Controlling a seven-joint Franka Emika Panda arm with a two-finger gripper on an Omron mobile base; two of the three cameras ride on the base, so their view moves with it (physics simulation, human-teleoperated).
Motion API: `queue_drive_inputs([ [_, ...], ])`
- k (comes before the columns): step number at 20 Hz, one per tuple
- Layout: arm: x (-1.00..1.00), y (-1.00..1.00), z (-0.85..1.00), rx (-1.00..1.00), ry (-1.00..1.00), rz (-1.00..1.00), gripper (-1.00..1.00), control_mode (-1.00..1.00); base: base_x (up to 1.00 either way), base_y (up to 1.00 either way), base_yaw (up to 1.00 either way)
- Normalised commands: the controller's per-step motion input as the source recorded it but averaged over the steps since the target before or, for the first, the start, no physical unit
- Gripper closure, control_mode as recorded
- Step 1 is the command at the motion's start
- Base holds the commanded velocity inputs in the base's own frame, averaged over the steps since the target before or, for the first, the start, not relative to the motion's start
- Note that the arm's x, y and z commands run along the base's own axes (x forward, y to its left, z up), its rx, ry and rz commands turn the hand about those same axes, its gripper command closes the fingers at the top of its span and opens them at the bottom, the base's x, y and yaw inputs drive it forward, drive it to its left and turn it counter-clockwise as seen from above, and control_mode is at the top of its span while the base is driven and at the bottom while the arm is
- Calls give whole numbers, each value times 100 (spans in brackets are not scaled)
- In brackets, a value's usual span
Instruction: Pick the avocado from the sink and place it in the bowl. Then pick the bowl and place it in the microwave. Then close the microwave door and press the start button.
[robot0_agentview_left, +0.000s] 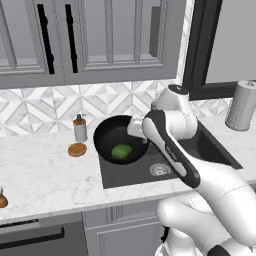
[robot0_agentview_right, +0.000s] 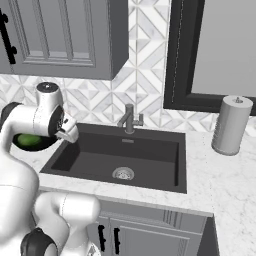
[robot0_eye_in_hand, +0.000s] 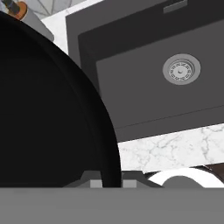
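Observation:
My gripper (robot0_agentview_left: 135, 128) is shut on the right rim of the glossy black bowl (robot0_agentview_left: 112, 136), which hangs tilted over the left rear corner of the sink (robot0_agentview_left: 200, 147). The bright-green avocado (robot0_agentview_left: 121, 151) lies inside the bowl. From the right base view the avocado (robot0_agentview_right: 27, 141) and a sliver of the bowl (robot0_agentview_right: 46, 145) peek out behind the hand, with the gripper (robot0_agentview_right: 68, 131) at the sink's (robot0_agentview_right: 150, 150) left edge. In the hand view the bowl (robot0_eye_in_hand: 43, 109) fills the left side, its rim pinched in the gripper (robot0_eye_in_hand: 109, 181); the sink (robot0_eye_in_hand: 131, 74) lies beyond. The microwave is out of view.
A soap dispenser (robot0_agentview_left: 80, 129) and a flat orange-brown item (robot0_agentview_left: 77, 149) stand on the counter left of the bowl. The faucet (robot0_agentview_right: 130, 119) rises behind the basin and its drain (robot0_agentview_right: 123, 173). A paper towel roll (robot0_agentview_right: 231, 125) stands to the right. Cabinets hang above.

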Motion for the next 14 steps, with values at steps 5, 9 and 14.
queue_drive_inputs([
  [5,-1,-42,21,4,0,-5,100,-100,0,0,0],
  [9,-14,-9,0,1,-1,-2,100,-100,0,0,0],
  [14,-11,2,0,0,-5,0,100,100,-20,24,-12],
])
